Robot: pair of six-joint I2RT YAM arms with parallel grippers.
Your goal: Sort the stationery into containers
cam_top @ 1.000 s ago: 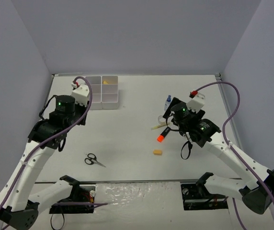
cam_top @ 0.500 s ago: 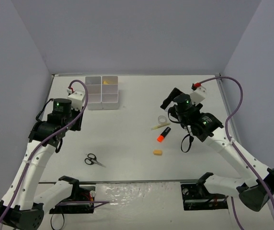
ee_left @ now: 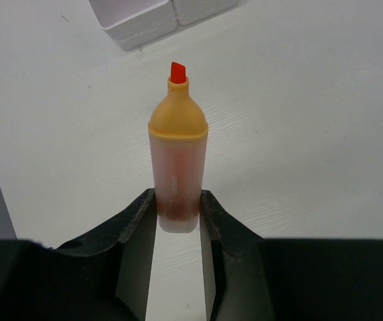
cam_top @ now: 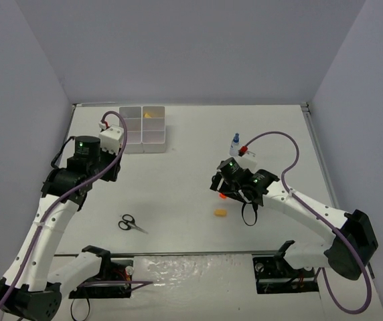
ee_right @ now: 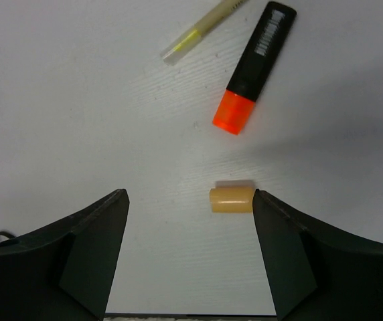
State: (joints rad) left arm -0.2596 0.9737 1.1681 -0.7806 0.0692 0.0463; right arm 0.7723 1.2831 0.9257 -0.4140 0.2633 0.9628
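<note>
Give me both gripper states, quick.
Left gripper: shut on the orange highlighter.
Right gripper: open, empty, over that highlighter's small yellow-orange cap.

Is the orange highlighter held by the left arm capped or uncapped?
Uncapped: the pale orange plastic highlighter, clamped in the left end effector, shows its bare red chisel tip with no cap on it.

Bright, even overhead light; soft faint shadows on the white table [ee_right: 78, 100]; all views sharp.
</note>
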